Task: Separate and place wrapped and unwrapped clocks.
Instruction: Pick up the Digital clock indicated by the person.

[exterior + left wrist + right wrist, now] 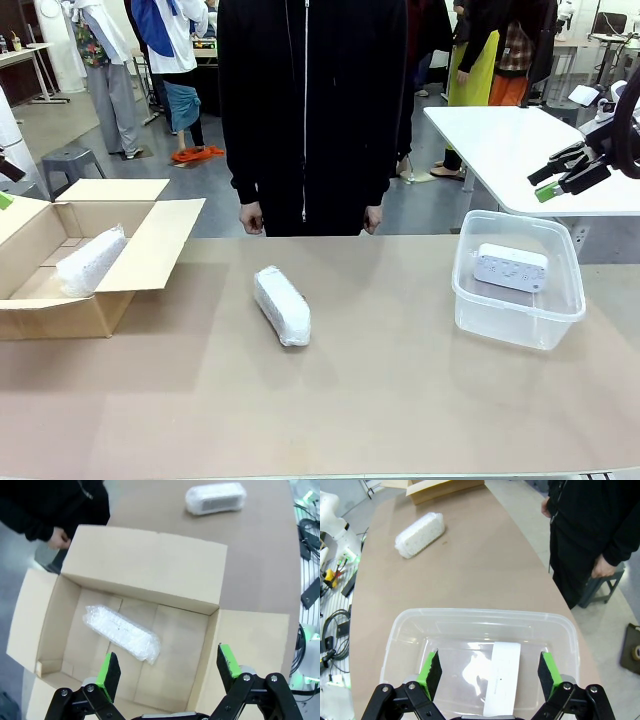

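Sorted: boxed clock (90, 262) is wrapped, lies in box (150, 245); bare clock (511, 267) in tub (505, 322) | pending: loose clock (281, 305), wrapped, lies on table (400, 400) | left gripper (168, 656) and right gripper (490, 658) are held open, empty | next: loose clock is to be grasped crosswise and boxed.

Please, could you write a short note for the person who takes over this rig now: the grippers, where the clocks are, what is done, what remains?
Left gripper: open, empty, above the cardboard box.
Right gripper: open, empty, above the clear tub.
Done: one wrapped clock lies in the box; the bare clock lies in the tub.
Left: the second wrapped clock lies on the table between box and tub; it probably belongs in the box.
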Robot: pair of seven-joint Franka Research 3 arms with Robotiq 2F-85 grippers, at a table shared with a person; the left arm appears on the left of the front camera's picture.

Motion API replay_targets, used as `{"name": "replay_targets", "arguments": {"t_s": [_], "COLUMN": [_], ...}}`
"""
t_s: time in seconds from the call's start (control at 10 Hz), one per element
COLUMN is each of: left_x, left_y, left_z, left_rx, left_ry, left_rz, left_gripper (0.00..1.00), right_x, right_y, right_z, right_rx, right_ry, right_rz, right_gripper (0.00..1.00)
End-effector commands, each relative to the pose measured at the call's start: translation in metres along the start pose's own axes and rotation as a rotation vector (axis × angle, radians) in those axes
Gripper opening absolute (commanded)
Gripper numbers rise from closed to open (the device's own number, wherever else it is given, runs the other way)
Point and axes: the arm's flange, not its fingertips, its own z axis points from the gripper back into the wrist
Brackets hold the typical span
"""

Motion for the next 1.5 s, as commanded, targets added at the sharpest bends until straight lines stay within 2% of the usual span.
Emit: {"name": "replay_targets", "arguments": {"t_s": [0.0, 0.2, 0.5, 1.4], "left_x": [-0.017, -0.028, -0.029, -0.031], "left_y": [0.01, 0.013, 0.017, 0.013], "left_z": [0.01, 0.012, 0.006, 0.003], "left_rx": [-0.036, -0.036, -0.045, -0.045], "left_ry": [-0.106, -0.181, -0.223, -0.198], "left_rz": [-0.065, -0.085, -0.09, -0.068], "left_gripper": [1.0, 1.0, 1.0, 1.0], "right_x": [0.0, 0.0, 0.0, 0.0], "right_y": [0.001, 0.001, 0.001, 0.001], "right_z": [0.0, 0.0, 0.0, 0.0], "right_rx": [0.001, 0.001, 0.001, 0.001], "right_ry": [-0.001, -0.001, -0.001, -0.001], "right_rz": [0.0, 0.0, 0.0, 0.0], "right_gripper": [1.0, 1.0, 1.0, 1.0]}}
